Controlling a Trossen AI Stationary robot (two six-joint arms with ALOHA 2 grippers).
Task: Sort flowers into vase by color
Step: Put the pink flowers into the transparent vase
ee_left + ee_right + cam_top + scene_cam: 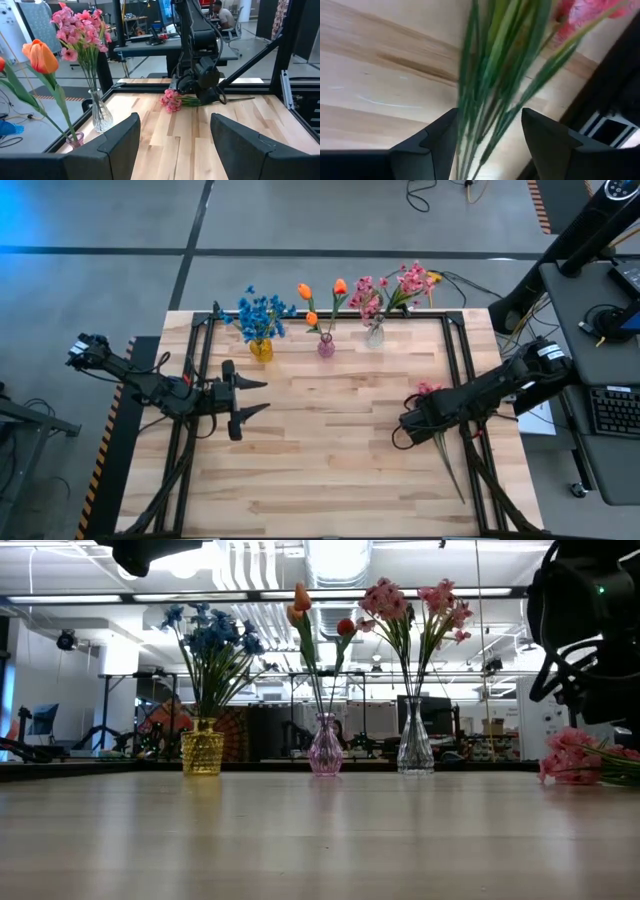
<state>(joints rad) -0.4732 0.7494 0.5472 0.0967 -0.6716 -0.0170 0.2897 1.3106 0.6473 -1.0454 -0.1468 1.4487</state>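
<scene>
The right gripper [412,423] is down at the table's right side, its fingers [432,142] spread on either side of the green stems of a pink blossom spray [429,391] that lies flat on the wood — straddling them, not visibly pinching. The bundle holds several thin stems, so my worry is that a closing grip catches only some of them and the spray splays or slips out on the lift. The long stems trailing behind the gripper could also drag on the table, or swing into the vases when carried across.

Along the far edge stand three vases in a row: a yellow vase [261,350] with blue clustered blooms [262,314], a pink vase [326,346] with orange tulip buds [305,292], and a clear glass vase [375,334] already crowded with pink blossoms [385,292] — a tight neck to thread.

The left gripper [256,397] waits near the table's left side, fingers released, holding nothing.
</scene>
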